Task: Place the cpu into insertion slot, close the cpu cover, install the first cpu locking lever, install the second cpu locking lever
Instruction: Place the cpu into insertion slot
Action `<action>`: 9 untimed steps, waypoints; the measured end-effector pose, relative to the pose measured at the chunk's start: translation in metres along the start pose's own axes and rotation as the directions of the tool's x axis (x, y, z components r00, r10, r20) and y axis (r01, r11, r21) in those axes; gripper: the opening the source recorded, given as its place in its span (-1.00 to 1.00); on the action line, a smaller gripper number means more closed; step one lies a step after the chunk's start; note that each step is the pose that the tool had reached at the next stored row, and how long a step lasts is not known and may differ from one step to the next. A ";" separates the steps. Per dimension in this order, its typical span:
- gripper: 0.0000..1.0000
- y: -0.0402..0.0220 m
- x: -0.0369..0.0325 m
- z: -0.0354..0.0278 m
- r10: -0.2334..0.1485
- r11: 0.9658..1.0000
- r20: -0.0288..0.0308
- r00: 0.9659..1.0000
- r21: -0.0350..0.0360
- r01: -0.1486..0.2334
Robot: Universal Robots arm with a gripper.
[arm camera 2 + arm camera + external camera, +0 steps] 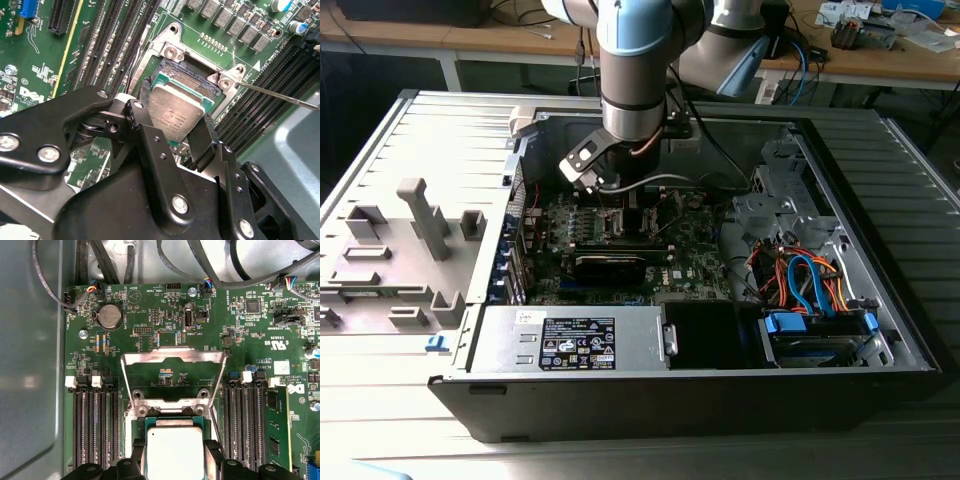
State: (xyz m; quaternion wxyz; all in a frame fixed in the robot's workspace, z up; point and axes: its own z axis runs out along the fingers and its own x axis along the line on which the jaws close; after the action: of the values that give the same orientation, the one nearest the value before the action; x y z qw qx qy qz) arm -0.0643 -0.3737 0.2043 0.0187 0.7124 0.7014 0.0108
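My gripper (176, 107) is shut on the cpu (175, 114), a flat square chip with a silver-grey top. One black fingertip (145, 89) presses on one edge of the chip and the other on the opposite edge. The cpu sits at or just over the insertion slot (176, 69), whose dark contacts and silver rim show past the chip's far edge. In the first wrist view the cpu (174, 454) lies between the fingers (137, 445), and the cpu cover (172, 357) stands swung open beyond the slot. In the exterior view the gripper (620, 205) hangs low over the green board (695, 255).
Rows of black memory slots (95, 425) flank the socket on both sides. A thin metal lever (280, 95) sticks out beside the socket. A long black block (610, 265), a grey power supply (575, 340) and a drive bay with orange and blue cables (810, 285) fill the open case.
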 end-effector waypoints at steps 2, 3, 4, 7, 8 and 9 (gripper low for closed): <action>0.09 0.0000 0.0000 0.0009 0.000 1.000 0.000 1.000 0.000 0.000; 0.09 0.0000 0.0000 0.0013 0.000 1.000 0.000 1.000 0.000 0.000; 0.09 0.0000 0.0003 0.0017 0.000 1.000 0.000 1.000 0.000 0.000; 0.09 -0.0001 0.0013 0.0023 0.001 1.000 0.000 1.000 0.000 -0.001; 0.09 -0.0004 0.0022 0.0024 0.001 1.000 0.001 1.000 0.000 -0.001; 0.09 -0.0013 0.0024 0.0023 0.000 1.000 0.001 1.000 0.000 0.000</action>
State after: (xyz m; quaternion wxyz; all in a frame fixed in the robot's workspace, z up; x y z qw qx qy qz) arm -0.0655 -0.3713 0.2019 0.0192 0.7125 0.7013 0.0104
